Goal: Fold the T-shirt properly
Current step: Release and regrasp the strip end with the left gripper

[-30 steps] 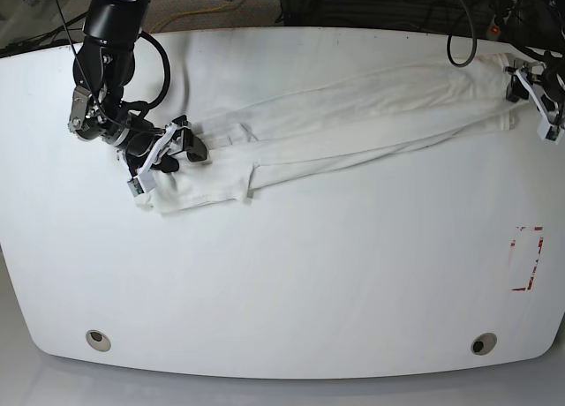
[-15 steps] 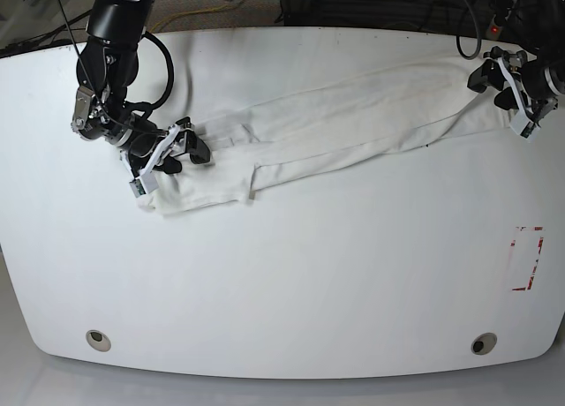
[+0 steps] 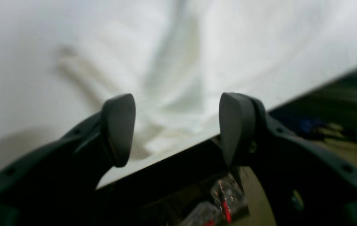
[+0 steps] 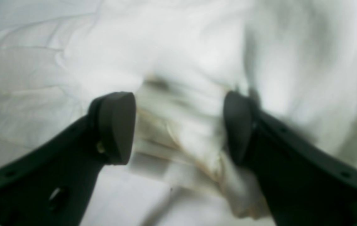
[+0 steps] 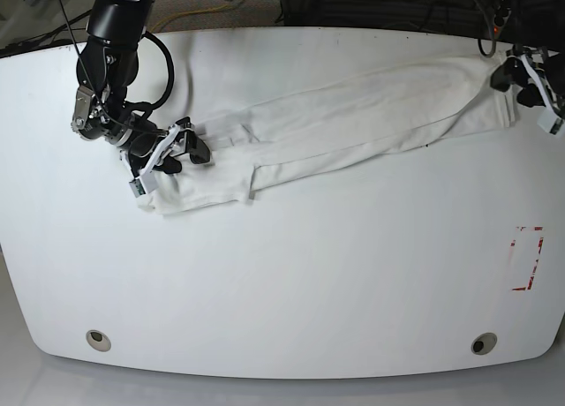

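Left arm (image 5: 549,99) farther outward, jaws apart near T-shirt's (image 5: 353,101) end

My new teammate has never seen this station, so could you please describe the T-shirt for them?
On the big white table, look along the far side, where two black robot arms reach in. The T-shirt is the long, loosely folded strip of soft white cloth between them, wrinkled unlike the smooth tabletop.
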